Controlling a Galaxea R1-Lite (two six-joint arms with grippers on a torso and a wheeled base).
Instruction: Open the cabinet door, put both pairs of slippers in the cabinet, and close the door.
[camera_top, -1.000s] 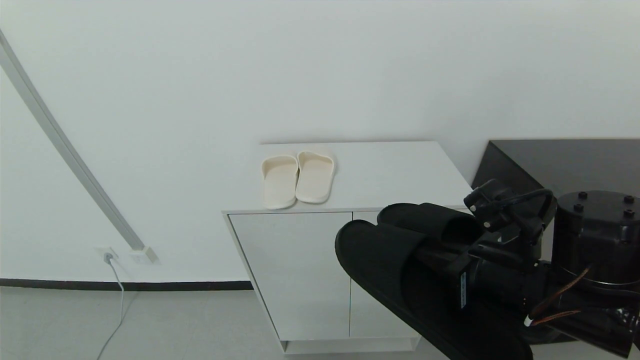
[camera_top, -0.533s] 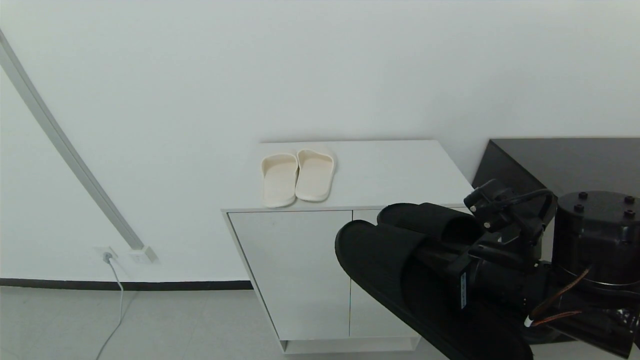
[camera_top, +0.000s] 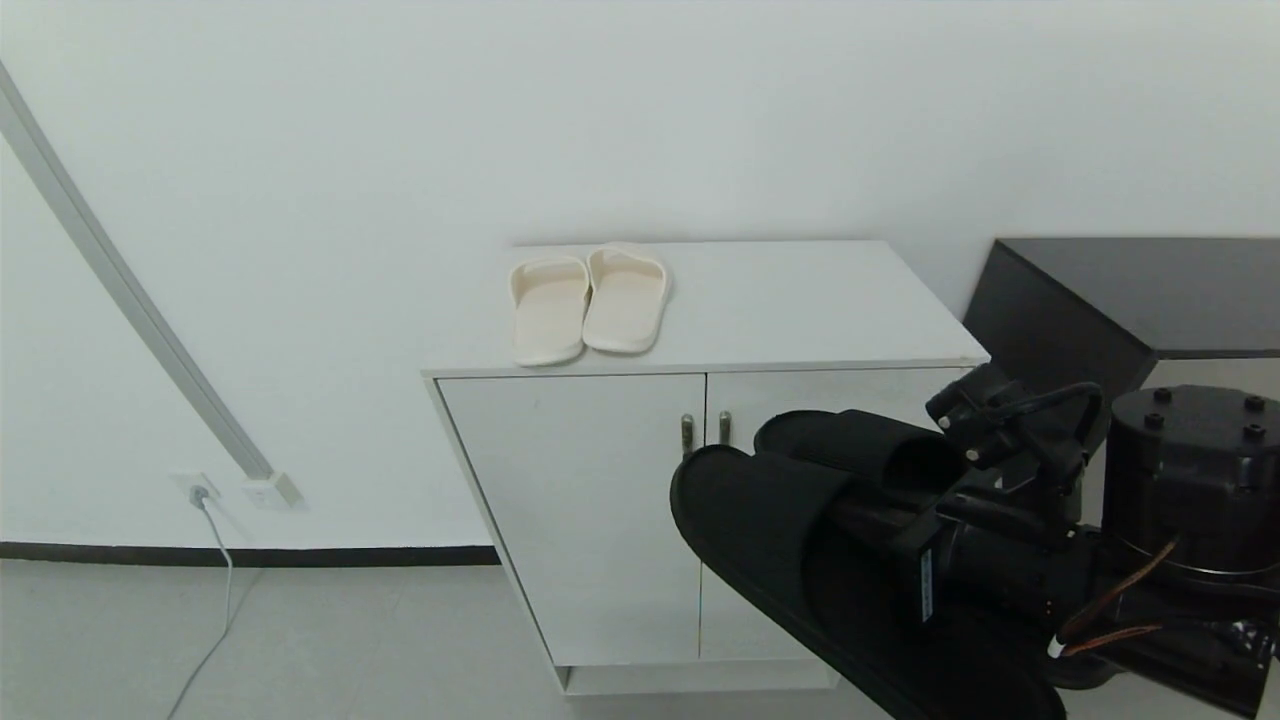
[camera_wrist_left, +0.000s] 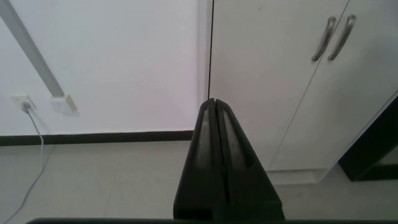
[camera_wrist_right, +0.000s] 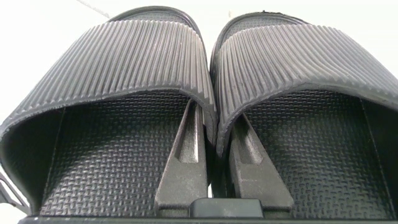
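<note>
A white two-door cabinet (camera_top: 580, 500) stands against the wall with both doors closed; its two metal handles (camera_top: 704, 432) meet at the middle. A cream pair of slippers (camera_top: 588, 305) lies on the left part of its top. My right gripper (camera_top: 885, 510) is in front of the right door, shut on the black pair of slippers (camera_top: 770, 520). In the right wrist view its fingers (camera_wrist_right: 186, 155) sit inside the two slippers (camera_wrist_right: 130, 56), pinching their inner walls together. My left gripper (camera_wrist_left: 214, 106) is shut and empty, low before the cabinet's (camera_wrist_left: 280, 93) left side.
A black table (camera_top: 1130, 280) stands right of the cabinet, close to its side. A wall socket with a cord (camera_top: 195, 492) and a slanted grey conduit (camera_top: 120, 280) are on the left wall. Bare floor (camera_top: 300, 640) lies left of the cabinet.
The whole head view has shifted, so the camera moved: the cabinet sits higher in the picture and its handles now show. The right gripper still holds the black slippers as before.
</note>
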